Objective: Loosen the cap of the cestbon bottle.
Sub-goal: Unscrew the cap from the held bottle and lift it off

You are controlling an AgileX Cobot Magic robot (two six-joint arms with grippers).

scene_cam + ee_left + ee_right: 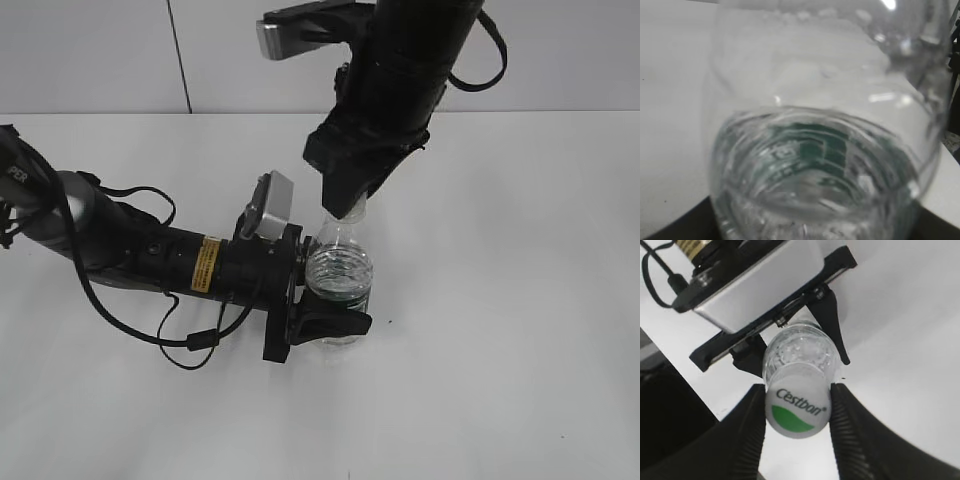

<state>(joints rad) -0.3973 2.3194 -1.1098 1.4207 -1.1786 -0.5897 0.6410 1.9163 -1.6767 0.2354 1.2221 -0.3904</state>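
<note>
The clear cestbon bottle (338, 268) stands upright on the white table, its dark green label low on its body. My left gripper (325, 318) is shut on the bottle's lower body from the left. The bottle fills the left wrist view (820, 150), where the jaws show blurred at the bottom corners. My right gripper (345, 210) comes down from above and is shut on the white cap (798, 407), which shows a green mark and the word Cestbon. Its two black ribbed fingers (798, 412) press the cap from both sides. In the exterior view the cap is hidden by the gripper.
The white table (500, 300) spreads all round the bottle. The left arm and its loose black cable (190, 340) lie along the table at the left. A grey wall (100, 50) stands behind the far edge.
</note>
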